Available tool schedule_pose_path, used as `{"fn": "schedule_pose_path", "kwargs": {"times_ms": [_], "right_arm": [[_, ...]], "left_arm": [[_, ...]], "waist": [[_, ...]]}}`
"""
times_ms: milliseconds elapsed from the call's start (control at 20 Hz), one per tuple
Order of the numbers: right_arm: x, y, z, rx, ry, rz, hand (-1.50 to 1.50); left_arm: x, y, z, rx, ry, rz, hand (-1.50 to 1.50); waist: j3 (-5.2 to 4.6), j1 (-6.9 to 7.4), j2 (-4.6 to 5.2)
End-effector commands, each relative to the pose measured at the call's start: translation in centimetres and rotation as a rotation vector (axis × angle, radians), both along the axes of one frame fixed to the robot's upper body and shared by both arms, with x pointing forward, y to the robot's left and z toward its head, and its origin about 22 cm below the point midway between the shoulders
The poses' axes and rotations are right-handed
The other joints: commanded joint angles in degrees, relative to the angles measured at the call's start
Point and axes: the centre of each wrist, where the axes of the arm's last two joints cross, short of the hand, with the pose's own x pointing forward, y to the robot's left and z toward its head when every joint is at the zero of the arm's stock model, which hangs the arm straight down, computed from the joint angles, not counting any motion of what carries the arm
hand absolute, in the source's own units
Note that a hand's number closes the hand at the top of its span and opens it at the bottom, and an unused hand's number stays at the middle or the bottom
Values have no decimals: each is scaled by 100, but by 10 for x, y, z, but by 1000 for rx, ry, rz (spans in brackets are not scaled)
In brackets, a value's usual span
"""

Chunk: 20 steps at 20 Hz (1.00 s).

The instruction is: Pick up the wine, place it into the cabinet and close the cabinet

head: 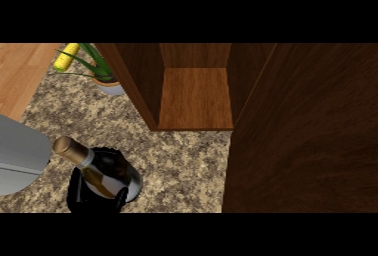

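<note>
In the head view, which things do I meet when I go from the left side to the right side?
Grey object → wine bottle held in the left robot hand → open cabinet shelf → cabinet door. The potted plant and corn cob lie farther back, so I leave them out.

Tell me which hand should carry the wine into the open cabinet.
Left. The left hand is already curled around the wine bottle, tilted with its gold-foiled neck toward the upper left. The cabinet stands open ahead, its shelf bare. The right hand isn't in view.
</note>
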Motion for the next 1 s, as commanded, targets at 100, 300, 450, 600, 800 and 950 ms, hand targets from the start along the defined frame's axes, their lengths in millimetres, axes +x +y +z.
{"fn": "schedule_pose_path", "kwargs": {"times_ms": [100, 300, 450, 600, 800, 950], "right_arm": [[-34, -15, 22, 53, -65, 54, -150], [-37, -9, 23, 67, -49, 57, -150], [-27, -10, 20, 72, -35, 61, -150], [-39, -16, 27, 63, -51, 67, -150], [-21, -17, 26, 47, -67, 59, -150], [-42, -12, 28, 62, -56, 56, -150]], "left_arm": [[12, -32, 61, 9, -28, -31, 150], [30, -63, 87, 30, -38, -26, 150], [40, -87, 111, 36, -31, -53, 150], [47, -101, 109, 17, 15, -49, 150], [57, -120, 143, -14, 70, -33, 150], [67, -132, 131, 33, 67, 6, 150]], "waist": [[8, -19, 0], [-1, -53, 7], [0, -51, 18], [-2, -82, 21], [0, -43, 28], [-4, -97, 17]]}}
